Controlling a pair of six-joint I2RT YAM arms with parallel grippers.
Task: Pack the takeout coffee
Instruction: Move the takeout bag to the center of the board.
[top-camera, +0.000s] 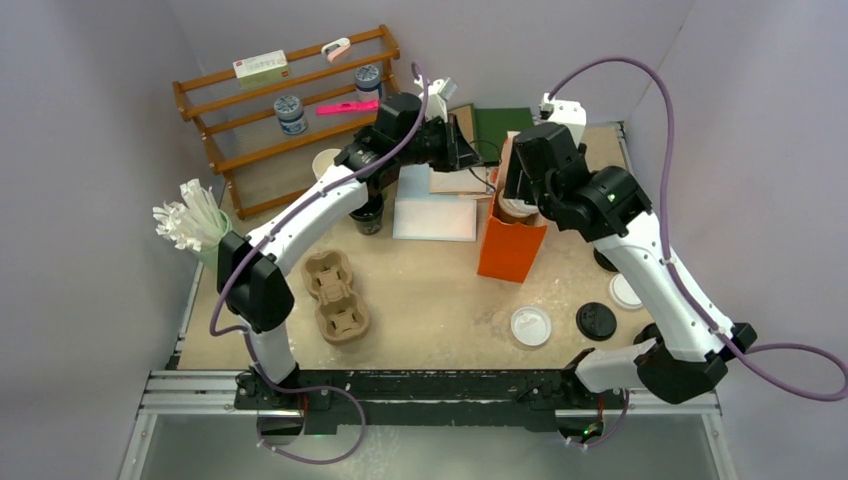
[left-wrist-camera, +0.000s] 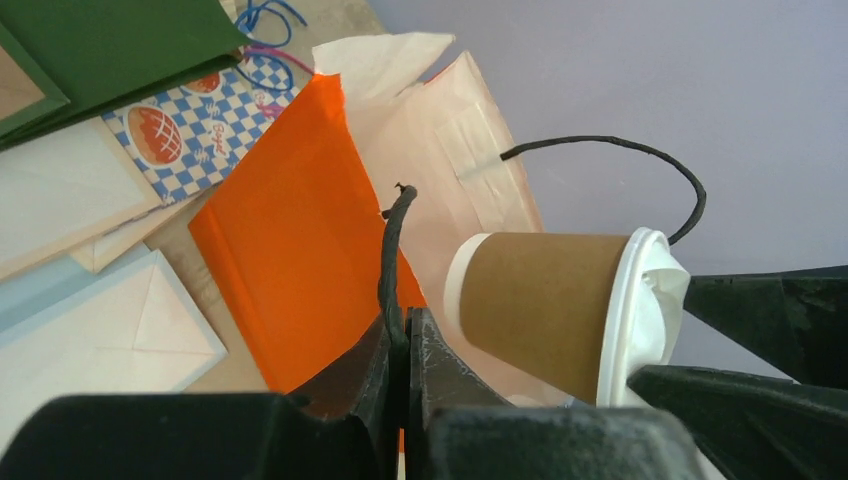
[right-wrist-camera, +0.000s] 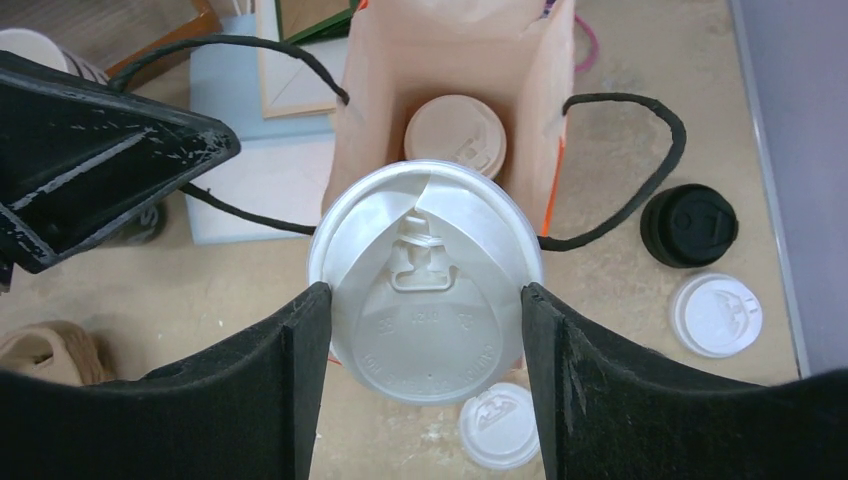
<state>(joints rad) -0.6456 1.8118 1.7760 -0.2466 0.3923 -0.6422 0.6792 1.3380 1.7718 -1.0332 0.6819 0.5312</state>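
Note:
An orange paper bag (top-camera: 510, 250) stands open mid-table, its pale inside showing in the right wrist view (right-wrist-camera: 370, 120). One lidded takeout coffee (right-wrist-camera: 455, 135) sits upright inside it. My right gripper (right-wrist-camera: 425, 295) is shut on a second takeout coffee (right-wrist-camera: 430, 340), a brown kraft cup (left-wrist-camera: 545, 300) with a white lid, held just above the bag's mouth. My left gripper (left-wrist-camera: 408, 325) is shut on the bag's near black cord handle (left-wrist-camera: 392, 240) and holds it aside at the bag's back left. The far handle (left-wrist-camera: 640, 155) arcs free.
One cardboard cup carrier lies front left. Loose lids lie front right: a white one (top-camera: 530, 326), a black one (top-camera: 596, 321), another white one (top-camera: 627, 291). Flat envelopes and bags (top-camera: 435, 205) lie left of the orange bag, a black cup (top-camera: 367, 215) beside them. A wooden shelf (top-camera: 290, 100) stands back left.

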